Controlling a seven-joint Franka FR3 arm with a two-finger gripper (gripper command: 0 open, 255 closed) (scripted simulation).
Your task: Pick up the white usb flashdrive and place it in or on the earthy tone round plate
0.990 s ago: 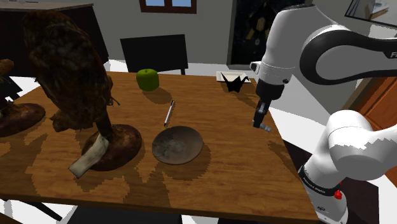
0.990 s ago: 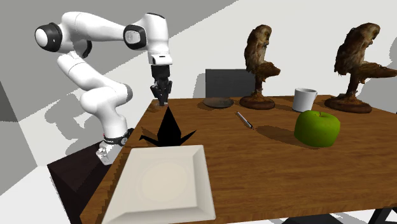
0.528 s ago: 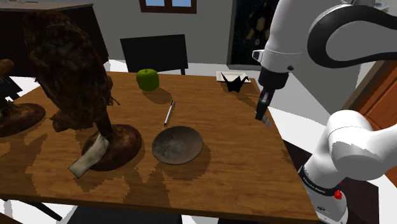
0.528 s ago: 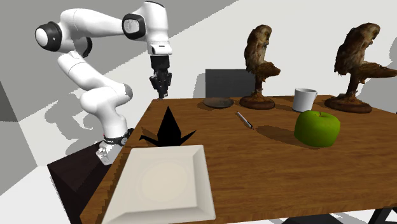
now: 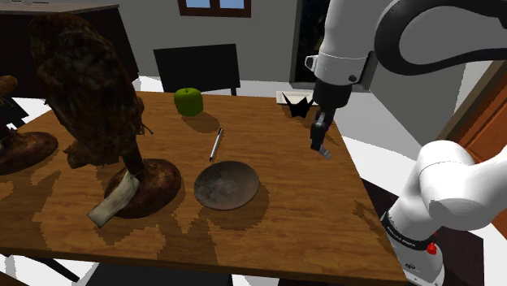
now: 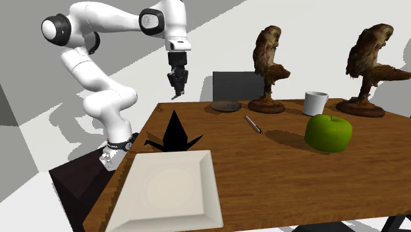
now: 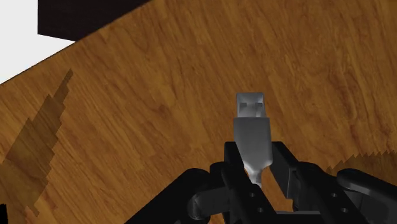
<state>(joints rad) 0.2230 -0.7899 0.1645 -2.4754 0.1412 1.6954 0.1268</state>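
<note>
A wooden worktop [image 5: 284,211] spreads under the white arm [image 5: 349,41], which reaches in from the stand at the shoulder view's lower right. Two dark bird figures [image 5: 85,89] on round bases crowd the shoulder view's left. A white square plate [image 6: 168,191] lies at the near corner in the second exterior view. A green apple [image 5: 188,101] sits toward the far edge. The earthy round plate [image 5: 227,184] lies bare near the worktop's middle, with a pen [image 5: 215,144] just beyond it and a black paper crane [image 5: 299,106] near the far corner.

Smallest is the flashdrive [image 7: 252,137], pale grey in the wrist view. It is pinched by its rear end between the narrow jaws, its connector pointing out past them. It hangs in the air above the worktop, well apart from the plate and to its right in the shoulder view.

The drive is likely light, stiff and smooth-shelled. A pinch this far back could let it pivot or slip. The flat sides of the body look the safest hold, and a low, gentle release should keep it from skidding off the plate.
</note>
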